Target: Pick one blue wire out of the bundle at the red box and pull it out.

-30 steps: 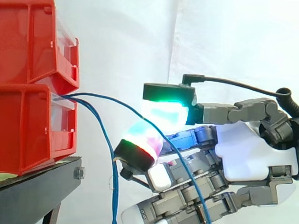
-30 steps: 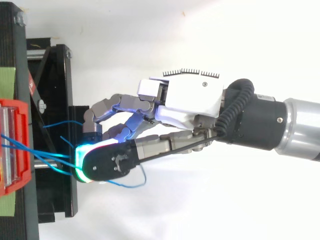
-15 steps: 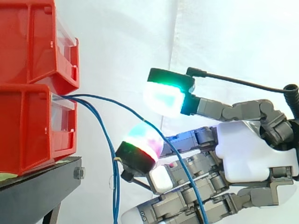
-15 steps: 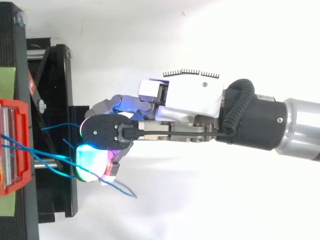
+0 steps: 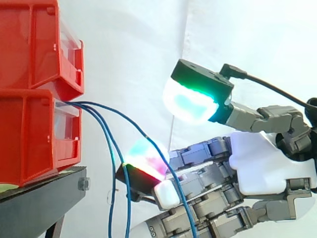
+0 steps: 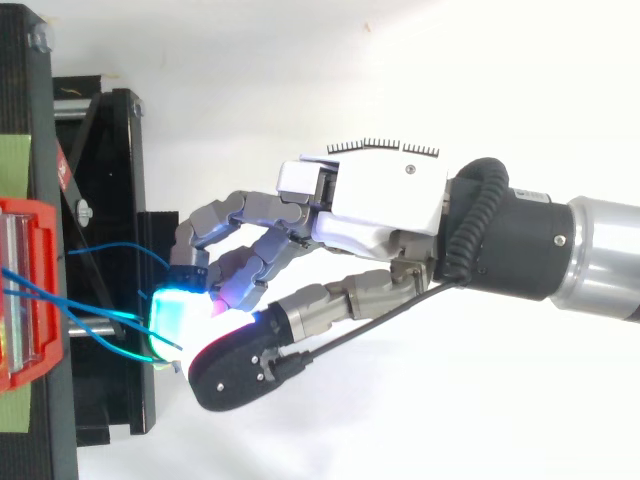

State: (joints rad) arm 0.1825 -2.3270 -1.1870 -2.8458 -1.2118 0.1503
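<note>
Since the earlier frame the thumb (image 5: 190, 101) has lifted up and away from the other fingertips (image 5: 146, 156). In the top view it has swung aside toward the bottom edge, so it no longer covers them. The hand (image 5: 267, 163) reaches in from the right, level with the lower red box (image 5: 29, 134). Its fingers are loosely bent and its thumb is spread well apart from them, so nothing is pinched between the two.

The blue wires (image 5: 106, 129) come out of the clear front of the lower red box, which sits at the right edge of the black stand (image 5: 39, 198) under a second red bin (image 5: 34, 44). Two of the wires droop down just past the stand's edge. A third arcs right, lies across the glowing pad of the leading finger and runs on down over the bent fingers. Whether any finger grips it cannot be told. From above, the cyan-lit pad (image 6: 170, 315) hangs over the stand's edge, touching the spread wire strands near the box (image 6: 25, 290).
</note>
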